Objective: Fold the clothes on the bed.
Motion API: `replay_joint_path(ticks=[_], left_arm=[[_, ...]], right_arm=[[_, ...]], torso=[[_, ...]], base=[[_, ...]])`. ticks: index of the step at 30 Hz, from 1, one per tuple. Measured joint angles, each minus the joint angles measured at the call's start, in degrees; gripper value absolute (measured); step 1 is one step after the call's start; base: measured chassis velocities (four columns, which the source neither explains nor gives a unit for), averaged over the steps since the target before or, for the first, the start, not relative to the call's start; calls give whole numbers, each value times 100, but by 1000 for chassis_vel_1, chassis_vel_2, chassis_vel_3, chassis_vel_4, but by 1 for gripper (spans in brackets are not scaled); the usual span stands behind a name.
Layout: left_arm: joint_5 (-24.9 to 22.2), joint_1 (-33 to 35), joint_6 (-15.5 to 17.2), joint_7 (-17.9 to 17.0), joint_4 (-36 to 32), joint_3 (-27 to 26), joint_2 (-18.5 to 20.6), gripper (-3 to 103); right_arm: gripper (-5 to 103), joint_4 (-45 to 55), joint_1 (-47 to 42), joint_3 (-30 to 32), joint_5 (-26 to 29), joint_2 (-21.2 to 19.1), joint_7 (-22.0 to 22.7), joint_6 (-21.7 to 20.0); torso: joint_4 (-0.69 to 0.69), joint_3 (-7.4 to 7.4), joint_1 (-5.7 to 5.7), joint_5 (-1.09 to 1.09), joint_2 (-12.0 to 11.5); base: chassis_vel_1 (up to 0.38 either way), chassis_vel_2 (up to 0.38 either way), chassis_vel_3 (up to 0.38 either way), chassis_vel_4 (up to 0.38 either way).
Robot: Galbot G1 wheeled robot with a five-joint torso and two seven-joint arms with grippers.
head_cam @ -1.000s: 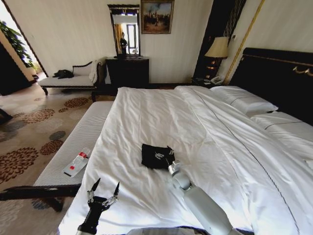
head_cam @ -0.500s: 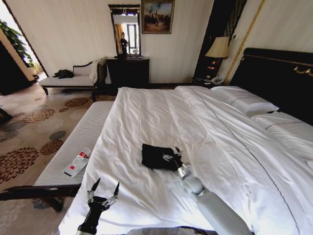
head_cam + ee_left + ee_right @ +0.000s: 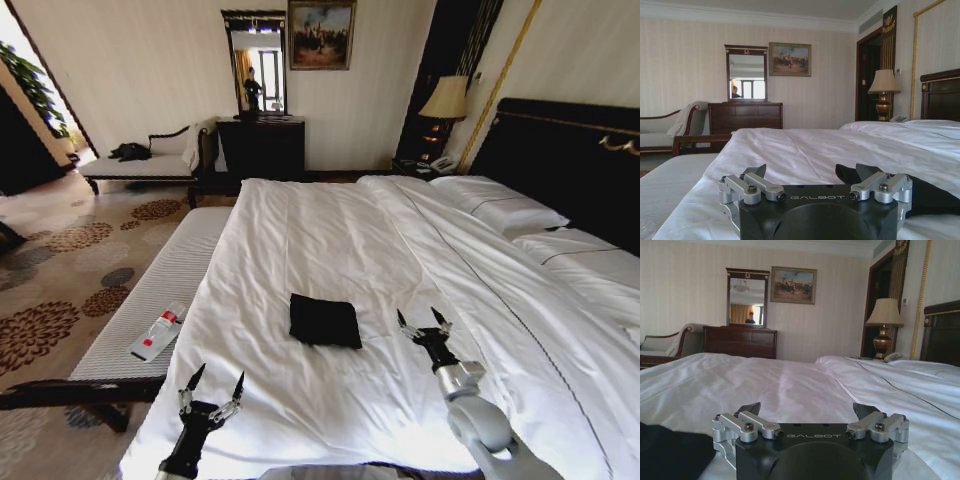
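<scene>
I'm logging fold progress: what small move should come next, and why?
Probably none on the cloth: ease the right end effector back. The black soft-fabric T-shirt lies as a compact folded rectangle on the white-duvet bed; both end effectors are open and clear, the left end effector near the foot edge.

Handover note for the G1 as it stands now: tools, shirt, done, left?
Left tool: open, holding nothing, low over the foot edge of the bed, short of the shirt.
Right tool: open, holding nothing, just over the duvet to the right of the shirt, not touching it.
Shirt: lies as a compact dark rectangle on the duvet near the foot of the bed, between the two tools.
Done: shirt looks folded and released.
Left: check the fold is tidy; otherwise nothing obvious from these views.
</scene>
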Motion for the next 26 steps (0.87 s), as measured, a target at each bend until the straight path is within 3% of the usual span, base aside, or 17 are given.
replay_joint_path(ticks=[4,11,26], left_arm=[[0,0,0,0,0,0,0,100],[0,0,0,0,0,0,0,100],[0,0,-1,0,0,0,0,100]], right_arm=[[100,127,-402,193,-239,382,-69,241],[100,295,-605,231,-286,634,-95,260],[100,296,-594,198,-289,650,-93,208]], torso=[[1,0,-1,0,0],[1,1,0,0,0],[1,1,0,0,-1]], base=[[0,0,0,0],[0,0,0,0],[0,0,0,0]])
